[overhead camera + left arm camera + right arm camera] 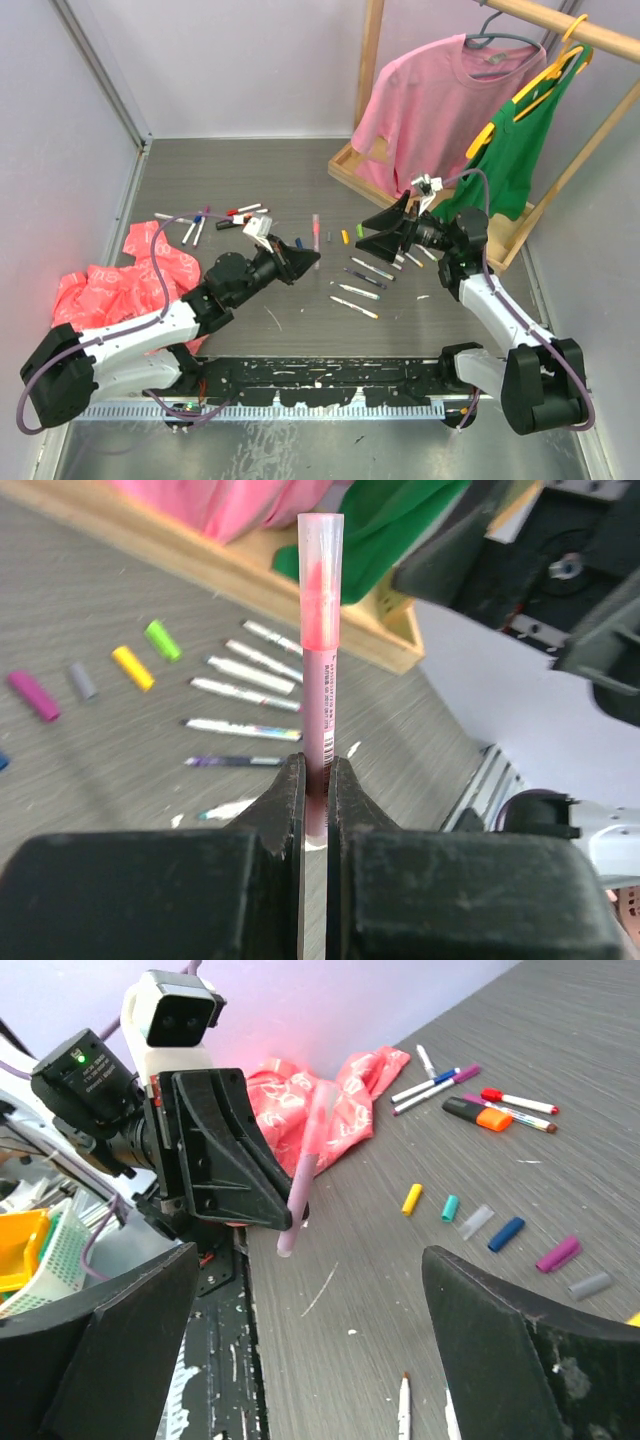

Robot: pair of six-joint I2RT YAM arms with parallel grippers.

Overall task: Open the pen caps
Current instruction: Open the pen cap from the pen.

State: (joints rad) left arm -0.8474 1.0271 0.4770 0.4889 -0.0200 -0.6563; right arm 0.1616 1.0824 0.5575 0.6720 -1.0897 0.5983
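My left gripper (312, 262) (316, 765) is shut on a pink pen (320, 690) (316, 232) (303, 1185), which stands upright above the table. A translucent pink cap (320, 550) sits on the pen's top end. My right gripper (364, 232) (310, 1340) is open wide just right of the pen, apart from it and with nothing between its fingers. Loose pen caps lie on the table: yellow (411, 1198), teal (450, 1208), blue (506, 1233) and others. Several white pens (245, 690) (365, 280) lie in a row.
A wooden clothes rack (350, 170) stands at the back right with a pink shirt (430, 110) and a green shirt (520, 150). A pink plastic bag (120, 280) lies at the left. More pens and an orange-black marker (478, 1113) lie far left.
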